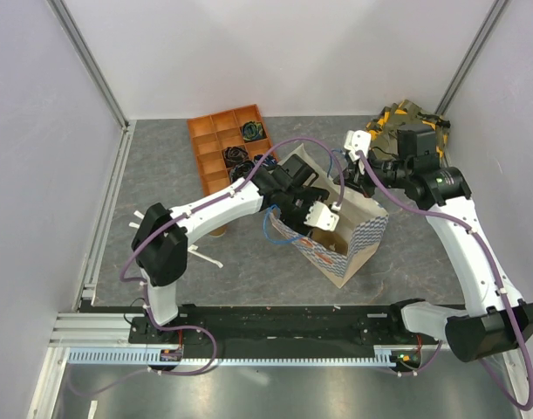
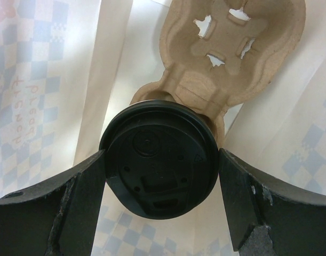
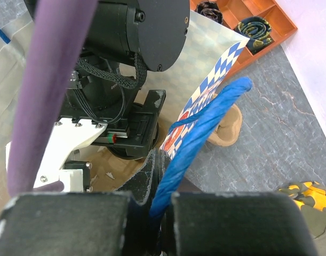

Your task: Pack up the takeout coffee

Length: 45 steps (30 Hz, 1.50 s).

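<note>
Wide-set left fingers (image 2: 45, 213), matte black with chipped edges, grip the takeout coffee (image 2: 160, 176), one pressed against each side of its lid (image 2: 152, 141). That lid is round black plastic, slightly glossy, with a raised ring and a moulded sip slot. It hides the cup body below.

The coffee is inside the paper bag (image 2: 24, 53), at the near pocket of a cup carrier (image 2: 232, 48). Can't tell if it's seated. The carrier is tan moulded pulp, fibrous, with cross-cut holes.

The bag is white paper with a pale blue check print. Its lettering shows through reversed and is unreadable.

Both right fingers (image 3: 243, 224) are pinched fully together on the bag's blue twisted cord handle (image 3: 205, 133), which arches in a loose loop.

The bag stands on a grey stone-look surface (image 1: 161, 175), with an orange compartment tray (image 1: 209, 140) behind it.
</note>
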Tool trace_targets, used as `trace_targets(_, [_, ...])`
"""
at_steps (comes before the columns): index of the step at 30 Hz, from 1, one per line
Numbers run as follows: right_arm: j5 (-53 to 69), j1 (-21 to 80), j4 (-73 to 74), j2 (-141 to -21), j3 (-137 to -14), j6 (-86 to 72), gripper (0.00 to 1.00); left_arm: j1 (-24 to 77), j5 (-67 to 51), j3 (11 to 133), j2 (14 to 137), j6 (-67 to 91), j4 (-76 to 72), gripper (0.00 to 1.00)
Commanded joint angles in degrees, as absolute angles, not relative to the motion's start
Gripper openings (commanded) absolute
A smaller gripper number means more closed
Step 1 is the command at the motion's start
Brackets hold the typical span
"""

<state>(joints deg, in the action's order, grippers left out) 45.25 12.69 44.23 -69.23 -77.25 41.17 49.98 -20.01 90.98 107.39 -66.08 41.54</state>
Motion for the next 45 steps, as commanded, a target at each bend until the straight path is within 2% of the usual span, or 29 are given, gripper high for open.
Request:
trace_targets(1, [48.52,12.13,42.28,-69.43,-76.99,42.98,0.0,49.75,-18.37,93.25,109.25,-67.76,42.27,0.85])
trace_targets(3, [48.69,11.96,42.27,-69.61,-76.99,42.98,0.0,49.75,-18.28,93.43,109.42,-67.68,42.27,0.87])
trace_targets(4, [48.69,11.87,42.28,-69.52,-76.99,42.98,0.0,49.75,-18.46,93.51,109.51,-67.68,42.36,0.97])
trace_targets(5, [48.78,11.87,42.28,-69.52,-77.08,42.98,0.0,49.75,-18.46,93.6,109.6,-67.59,42.36,1.0])
trace_targets(45, [49.92,10.55,42.45,-70.31,-76.64,44.38,0.0,49.57,-21.36,97.21,107.05,-67.06,45.7,1.0])
